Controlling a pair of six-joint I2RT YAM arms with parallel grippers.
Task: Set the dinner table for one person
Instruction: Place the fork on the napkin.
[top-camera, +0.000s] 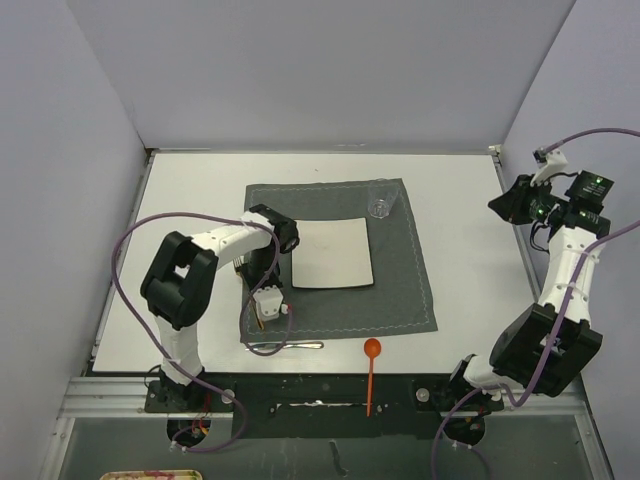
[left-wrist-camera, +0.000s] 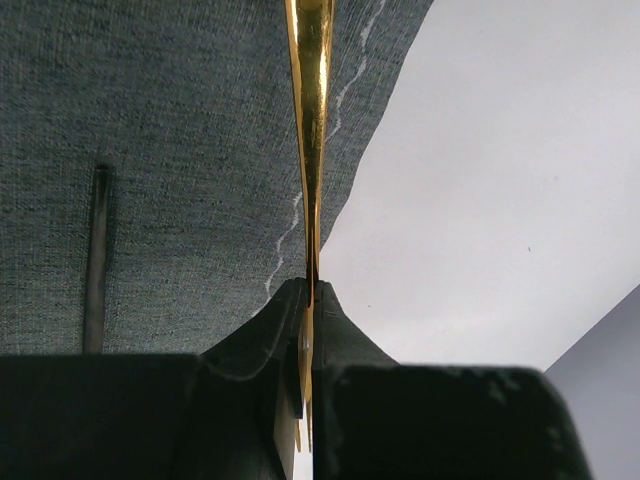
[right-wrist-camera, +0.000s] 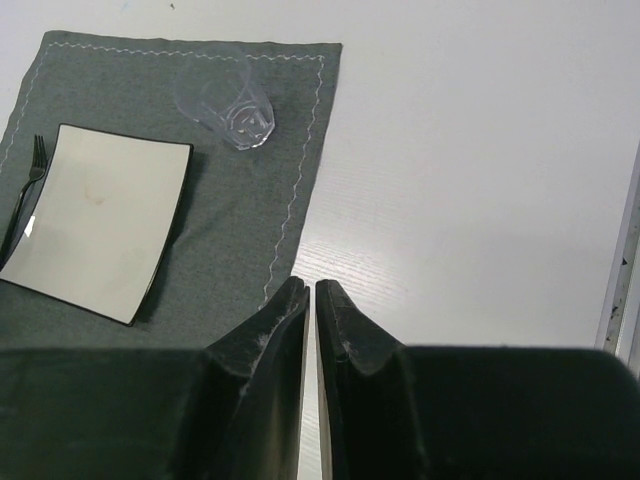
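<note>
The dinner table (top-camera: 480, 260) is a white top carrying a dark grey placemat (top-camera: 400, 290). A square off-white plate (top-camera: 333, 253) lies in the mat's middle, and a clear glass (top-camera: 381, 200) stands at its far right corner. My left gripper (top-camera: 265, 318) hovers over the mat's near left part, shut on a thin gold utensil (left-wrist-camera: 312, 120) seen edge-on and running forward from the jaws over the mat's stitched edge. My right gripper (top-camera: 503, 205) is raised at the table's right side, shut but for a thin slit, with nothing in it (right-wrist-camera: 311, 288). A black fork (right-wrist-camera: 25, 190) lies left of the plate.
A silver utensil (top-camera: 285, 345) lies on the white top just in front of the mat. An orange spoon (top-camera: 371, 350) rests at the near edge, its handle over the black base rail. Grey walls close in the table on three sides.
</note>
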